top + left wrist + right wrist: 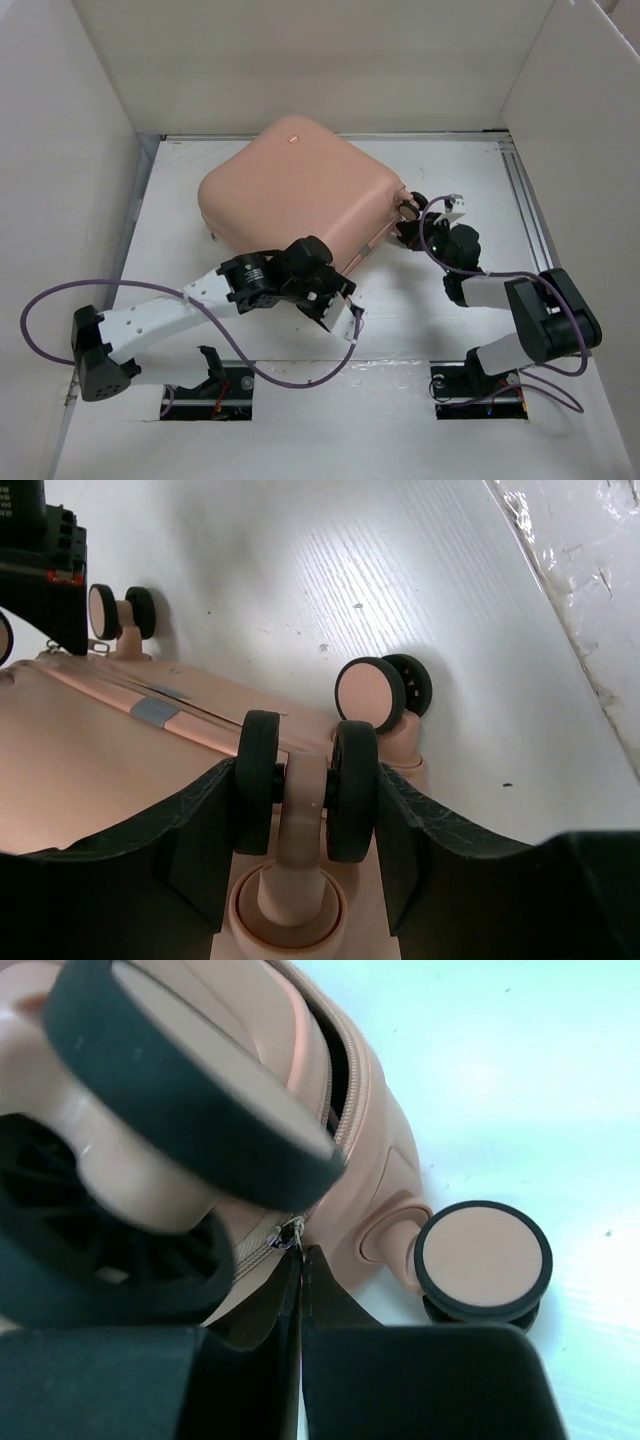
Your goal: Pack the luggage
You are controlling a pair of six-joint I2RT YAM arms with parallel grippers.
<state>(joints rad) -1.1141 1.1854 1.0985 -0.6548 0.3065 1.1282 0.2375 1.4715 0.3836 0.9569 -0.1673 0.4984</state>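
My luggage (300,190) lies partly zipped and flat on the white tabletop (330,440), toward the back, with its wheeled side turned to the near right. My left jaws are clamped on a twin wheel (305,780) at that side, one finger against each outer face. My right jaws are together at the right-hand corner, tips at the zipper pull (291,1236); I cannot tell whether the pull is pinched between them. Another wheel (483,1257) sits just beside. White walls (300,60) enclose the tabletop.
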